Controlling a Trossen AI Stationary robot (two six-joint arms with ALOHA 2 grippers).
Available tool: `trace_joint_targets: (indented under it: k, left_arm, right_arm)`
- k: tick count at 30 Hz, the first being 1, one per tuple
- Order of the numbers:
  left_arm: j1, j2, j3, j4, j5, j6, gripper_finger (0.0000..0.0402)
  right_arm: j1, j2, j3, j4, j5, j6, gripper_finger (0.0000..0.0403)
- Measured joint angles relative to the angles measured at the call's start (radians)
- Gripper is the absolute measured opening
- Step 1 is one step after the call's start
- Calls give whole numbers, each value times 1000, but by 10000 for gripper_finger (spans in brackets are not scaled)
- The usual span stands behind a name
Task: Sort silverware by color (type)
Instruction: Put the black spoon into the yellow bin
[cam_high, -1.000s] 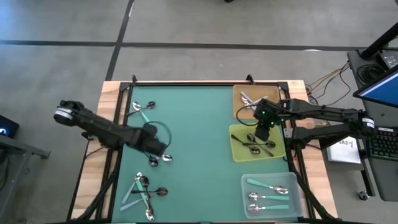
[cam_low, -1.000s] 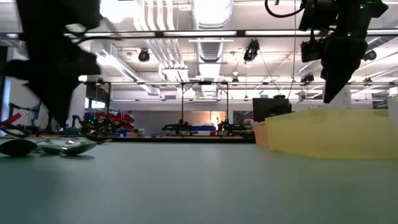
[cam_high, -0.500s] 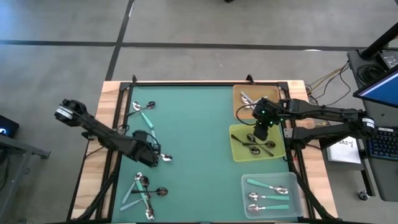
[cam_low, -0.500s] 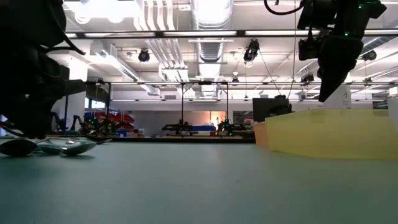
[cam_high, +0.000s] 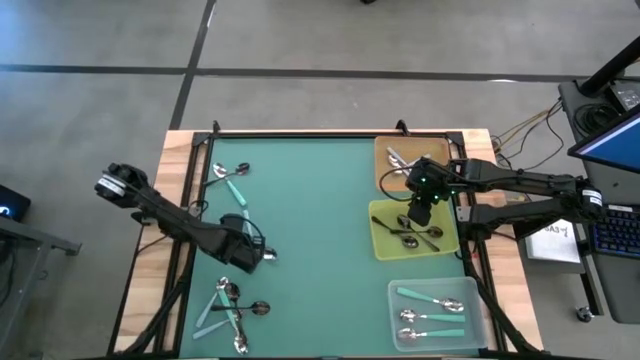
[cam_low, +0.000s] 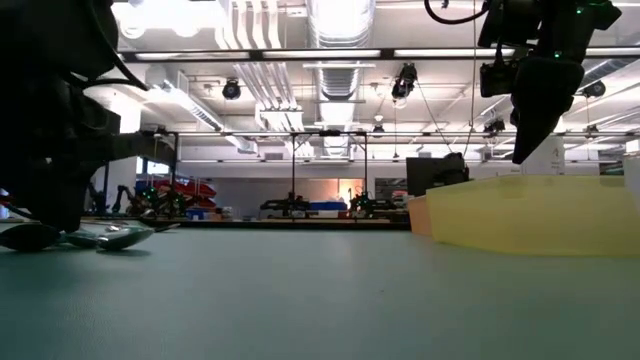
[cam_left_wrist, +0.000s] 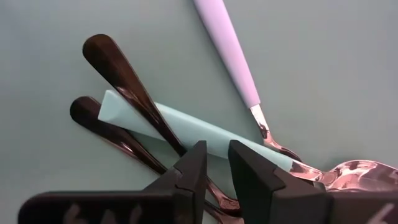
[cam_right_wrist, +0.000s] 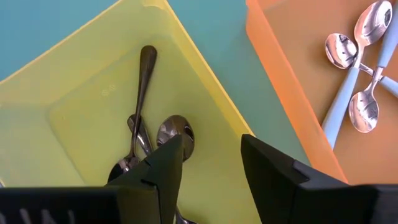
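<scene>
Left gripper (cam_left_wrist: 214, 167) hangs low over 2 dark spoons (cam_left_wrist: 127, 81) and a teal spoon (cam_left_wrist: 186, 127), fingers narrowly apart, empty. Right gripper (cam_right_wrist: 211, 158), open and empty, hovers above the yellow tray (cam_right_wrist: 93, 93).

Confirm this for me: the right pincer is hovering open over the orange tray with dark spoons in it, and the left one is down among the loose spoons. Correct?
Not quite. The right pincer hangs open over the yellow tray, which holds the dark spoons; the orange tray sits beside it, as the right wrist view shows. The left pincer is down among the loose spoons.
</scene>
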Motion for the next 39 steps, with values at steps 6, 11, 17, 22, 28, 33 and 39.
trace_joint_targets:
  k: [6, 11, 17, 22, 28, 33, 39]
  left_arm:
    - [-32, 66, 82, -71, -12, -17, 56]
    - [-52, 86, 164, -197, -34, -30, 56]
    - [-88, 123, 159, -204, 27, -107, 56]
    - [-118, 178, 156, -183, 38, -193, 56]
    - [-123, 232, 162, -141, 26, -219, 56]
    - [-122, 234, 172, -161, 33, -220, 56]
    - [-124, 228, 164, -184, 101, -241, 56]
  right_arm:
    - [0, 0, 0, 0, 0, -7, 155]
    - [0, 0, 0, 0, 0, -9, 155]
    - [0, 0, 0, 1, 0, -9, 155]
    - [0, 0, 0, 3, 0, -10, 155]
    - [0, 0, 0, 6, 0, -14, 155]
    - [0, 0, 0, 7, 0, -16, 155]
    - [0, 0, 0, 9, 0, -16, 155]
